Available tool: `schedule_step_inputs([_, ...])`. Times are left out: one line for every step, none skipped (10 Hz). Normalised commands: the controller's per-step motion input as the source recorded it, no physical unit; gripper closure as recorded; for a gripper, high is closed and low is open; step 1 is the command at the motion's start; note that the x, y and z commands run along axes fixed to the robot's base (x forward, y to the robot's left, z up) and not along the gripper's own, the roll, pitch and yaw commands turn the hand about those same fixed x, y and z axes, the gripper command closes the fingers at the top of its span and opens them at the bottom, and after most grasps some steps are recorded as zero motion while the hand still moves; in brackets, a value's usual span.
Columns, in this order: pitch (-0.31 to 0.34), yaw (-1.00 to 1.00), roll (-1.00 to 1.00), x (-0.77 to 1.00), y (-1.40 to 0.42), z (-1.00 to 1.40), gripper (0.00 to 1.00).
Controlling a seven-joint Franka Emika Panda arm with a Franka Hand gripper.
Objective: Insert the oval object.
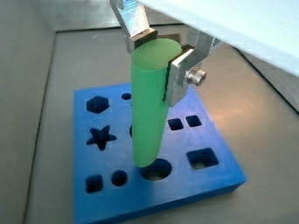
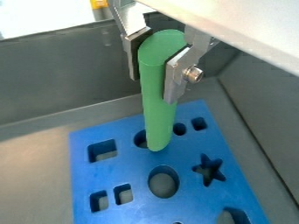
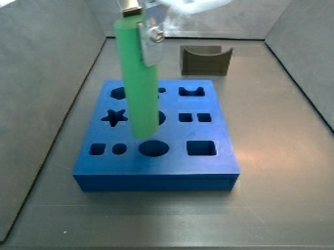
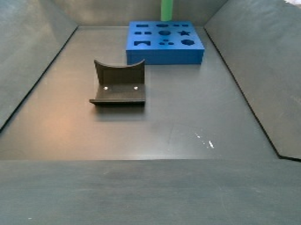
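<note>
My gripper (image 1: 160, 59) is shut on the top end of the oval object (image 1: 149, 105), a long smooth bright green peg, and holds it upright. It shows in both wrist views (image 2: 156, 96) and in both side views (image 3: 136, 78) (image 4: 168, 8). The peg stands over the middle of the blue block (image 1: 211, 179), which has several shaped holes. Its lower end (image 2: 156, 144) hangs above the block's top face. The gripper (image 3: 141, 21) is above the block.
The fixture (image 3: 205, 61), a dark L-shaped bracket, stands on the grey floor beyond the block and in a side view (image 4: 118, 85) in front of the block (image 4: 165, 44). Grey walls (image 4: 35, 53) enclose the floor on the sides.
</note>
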Motion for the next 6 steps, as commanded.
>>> schedule_step_inputs([0.076, -0.84, 0.26, -0.11, -0.15, 0.00, 1.00])
schedule_step_inputs([0.000, -0.86, 0.20, 0.00, -0.17, 0.07, 1.00])
schedule_step_inputs([-0.009, -0.92, 0.10, 0.05, -0.15, 0.11, 1.00])
schedule_step_inputs([0.000, -0.94, 0.07, 0.03, -0.15, 0.10, 1.00])
schedule_step_inputs([0.000, -1.00, 0.04, 0.00, -0.09, 0.06, 1.00])
schedule_step_inputs([0.000, -1.00, 0.02, 0.00, -0.04, 0.02, 1.00])
